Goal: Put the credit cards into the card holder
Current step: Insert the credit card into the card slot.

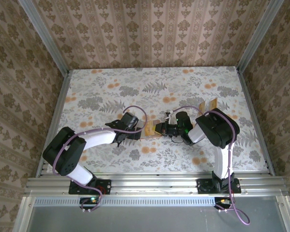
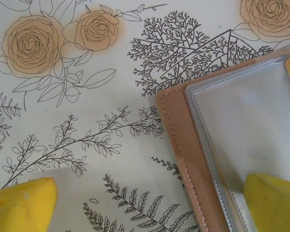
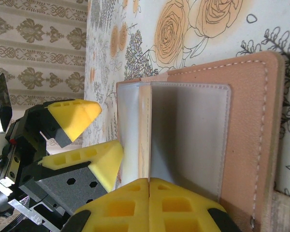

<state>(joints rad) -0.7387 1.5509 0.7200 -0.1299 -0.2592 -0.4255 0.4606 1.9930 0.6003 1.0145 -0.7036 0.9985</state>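
The reddish-brown card holder (image 3: 253, 130) lies open on the flowered table, its clear sleeves (image 3: 188, 130) showing. My right gripper (image 3: 149, 186) is shut on a thin tan credit card (image 3: 145, 130) that stands on edge between the sleeves. My left gripper (image 2: 150, 212) is open at the holder's left side (image 2: 179, 145), one yellow finger (image 2: 273, 203) over a clear sleeve (image 2: 246, 116), the other finger (image 2: 19, 203) over bare table. From above, both grippers meet at the holder (image 1: 150, 130). More credit cards (image 1: 210, 105) lie beyond the right arm.
The table (image 1: 111, 92) is covered with a floral print, with papered walls on three sides and a metal rail along the near edge (image 1: 150, 183). The left gripper's yellow fingers (image 3: 75, 116) stand close to the holder's left edge in the right wrist view.
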